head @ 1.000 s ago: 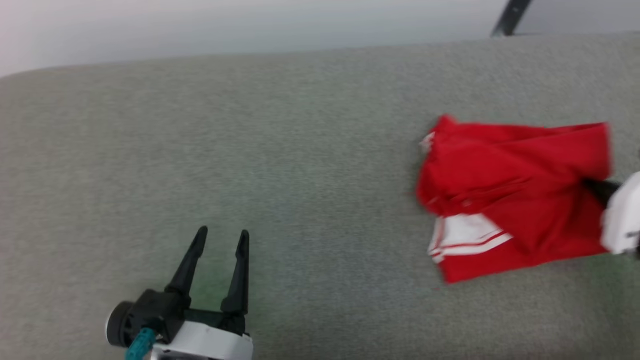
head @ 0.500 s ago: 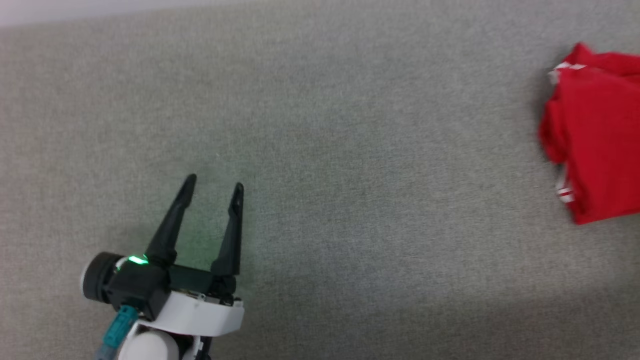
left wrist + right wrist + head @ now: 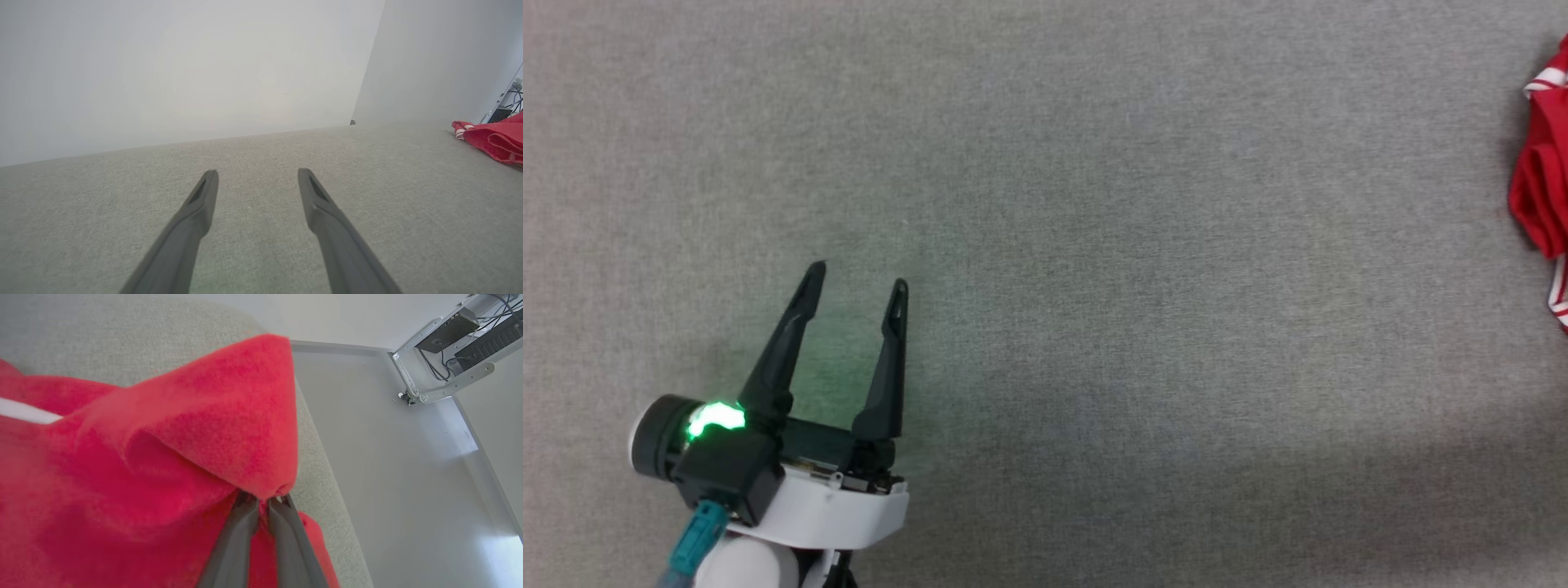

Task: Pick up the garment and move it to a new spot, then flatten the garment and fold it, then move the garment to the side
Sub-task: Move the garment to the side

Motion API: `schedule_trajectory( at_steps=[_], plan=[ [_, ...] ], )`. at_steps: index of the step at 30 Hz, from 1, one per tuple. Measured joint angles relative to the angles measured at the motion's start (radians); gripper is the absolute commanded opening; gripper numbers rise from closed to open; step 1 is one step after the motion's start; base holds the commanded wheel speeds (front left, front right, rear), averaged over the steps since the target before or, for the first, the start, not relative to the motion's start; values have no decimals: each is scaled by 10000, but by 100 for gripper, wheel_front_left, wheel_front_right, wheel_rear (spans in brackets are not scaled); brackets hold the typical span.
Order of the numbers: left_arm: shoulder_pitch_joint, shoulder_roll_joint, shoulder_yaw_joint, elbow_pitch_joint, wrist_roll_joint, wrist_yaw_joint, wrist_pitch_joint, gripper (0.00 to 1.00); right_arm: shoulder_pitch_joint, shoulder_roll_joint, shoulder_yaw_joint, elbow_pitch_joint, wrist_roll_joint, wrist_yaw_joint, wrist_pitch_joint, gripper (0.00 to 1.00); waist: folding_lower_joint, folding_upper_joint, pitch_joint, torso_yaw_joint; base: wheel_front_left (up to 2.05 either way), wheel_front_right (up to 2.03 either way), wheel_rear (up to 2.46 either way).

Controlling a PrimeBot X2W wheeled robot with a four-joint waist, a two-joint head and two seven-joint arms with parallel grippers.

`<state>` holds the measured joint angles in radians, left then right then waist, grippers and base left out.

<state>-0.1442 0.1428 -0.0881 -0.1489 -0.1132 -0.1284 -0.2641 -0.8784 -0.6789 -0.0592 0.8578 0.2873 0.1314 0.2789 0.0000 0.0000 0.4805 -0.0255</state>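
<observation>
Left gripper: I see it (image 3: 858, 274) at the lower left of my head view, fingers spread wide with nothing between them, and a green light (image 3: 715, 418) glowing on its wrist.
Right gripper: in its own wrist view it (image 3: 263, 500) is pinched nearly closed on a fold of the garment (image 3: 184, 437), and red cloth peaks up over the tips.
Garment: bunched on the grey fabric surface (image 3: 1094, 245) at the far right edge of the head view, where the frame cuts it off. Its white-striped trim shows there.
Gap: a wide stretch of surface lies between the left gripper and the garment.
Surroundings: a pale wall (image 3: 184, 61) stands behind the surface. Past the surface's edge I see pale floor (image 3: 388, 457) and a white metal frame (image 3: 441, 343) with cables.
In the way: the raised cloth hides the exact pinch point from me.
</observation>
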Motion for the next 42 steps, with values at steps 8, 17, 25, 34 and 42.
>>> schedule_trajectory(
  at_steps=[8, 17, 25, 34, 42],
  plan=[
    [71, 104, 81, -61, 19, -6, 0, 100, -512, 378, -157, 1517, -617, 0, -1116, 9, 0, 0, 61, 70, 0, 0, 0],
    [354, -75, 257, 395, -136, -6, 0, 100, -633, 623, 621, 2102, -805, 0, -2046, 100, 0, 0, -669, -8, 0, 0, 0],
    [1002, -176, 660, 1434, -380, -4, 2, 100, 420, 1505, 2589, 1068, 146, 2, -2803, 100, 0, 0, -1982, -78, 0, 0, 0],
    [1468, 109, 1126, 2984, -702, 25, 0, 100, 2684, 3208, 4077, -1057, 1699, 0, -4034, 100, 0, 0, -3866, -225, 0, 0, 0],
    [1523, 113, 1164, 3177, -702, 69, 0, 100, 4501, 4155, 3864, -1860, 1954, 0, -4215, 100, 0, 0, -4862, -237, 0, 0, 0]
  ],
)
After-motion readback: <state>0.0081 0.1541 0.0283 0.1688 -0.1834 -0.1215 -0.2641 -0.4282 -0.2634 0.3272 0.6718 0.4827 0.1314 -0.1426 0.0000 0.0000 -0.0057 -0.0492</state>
